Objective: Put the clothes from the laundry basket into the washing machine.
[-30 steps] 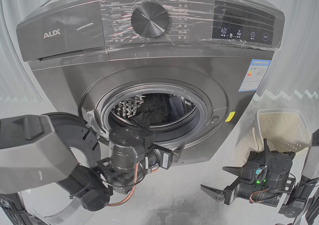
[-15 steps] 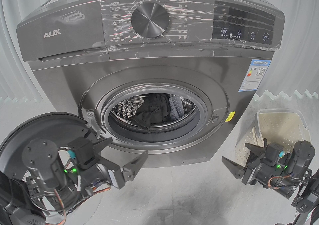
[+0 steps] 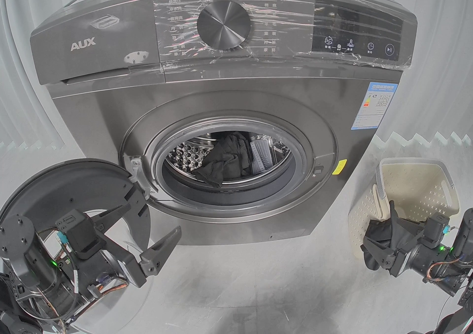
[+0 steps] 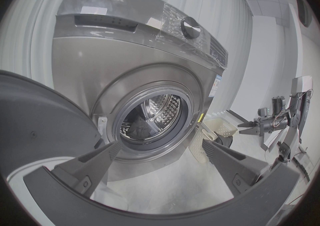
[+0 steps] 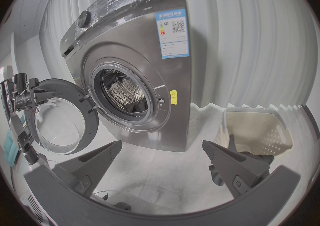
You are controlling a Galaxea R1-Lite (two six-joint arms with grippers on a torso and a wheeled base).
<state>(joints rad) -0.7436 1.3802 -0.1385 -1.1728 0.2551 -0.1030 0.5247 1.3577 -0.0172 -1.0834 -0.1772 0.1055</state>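
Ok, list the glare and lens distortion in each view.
Head view: glare streaks on the clear plastic film across the grey washing machine. Left wrist view: fisheye bulge, dark corners, round dark door looming. Right wrist view: same dark rim, white pleated curtain bending.

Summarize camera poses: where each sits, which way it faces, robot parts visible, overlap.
Head view: on the robot's head, looking down at the washing machine and open drum; left pincer and right pincer low at either side.
Left wrist view: low beside the open door, facing the drum; own open pincer in front.
Right wrist view: low by the laundry basket, facing the machine's front; own open pincer in front.
Shared: both wrist views hold drum, basket, the other arm's pincer.
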